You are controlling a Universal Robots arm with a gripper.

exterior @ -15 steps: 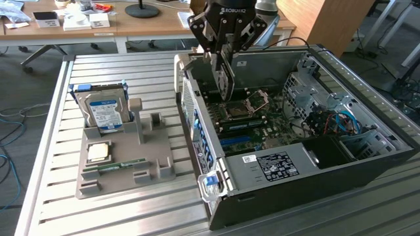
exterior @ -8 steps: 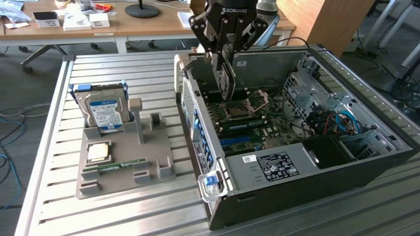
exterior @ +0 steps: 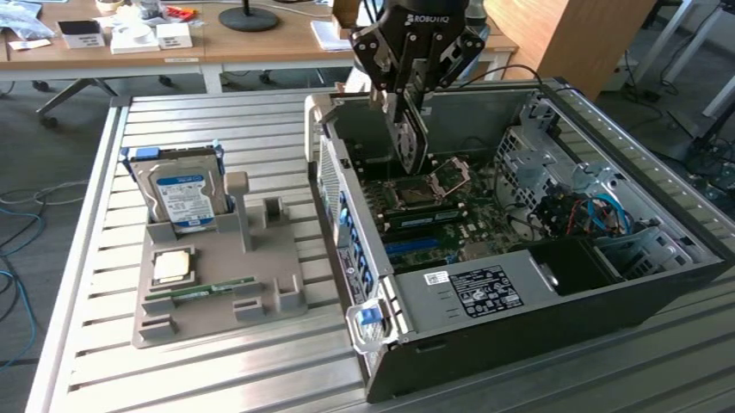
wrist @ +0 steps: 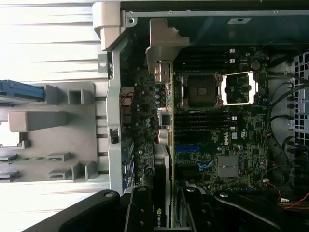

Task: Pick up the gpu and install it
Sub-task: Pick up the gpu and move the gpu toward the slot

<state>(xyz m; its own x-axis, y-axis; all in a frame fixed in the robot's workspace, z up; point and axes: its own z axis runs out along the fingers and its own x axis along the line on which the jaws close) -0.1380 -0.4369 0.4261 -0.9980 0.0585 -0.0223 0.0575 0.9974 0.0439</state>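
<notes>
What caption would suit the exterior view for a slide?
The tool holds the gpu on edge over the motherboard of the open computer case.

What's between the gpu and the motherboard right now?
Nothing visible. The gripper holds the gpu edge-down over the open case, above the motherboard; the board below it looks bare, with no cable crossing.

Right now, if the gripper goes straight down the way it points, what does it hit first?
Probably the motherboard, and the graphics card it holds would touch before the gripper; depth is unclear.
</notes>
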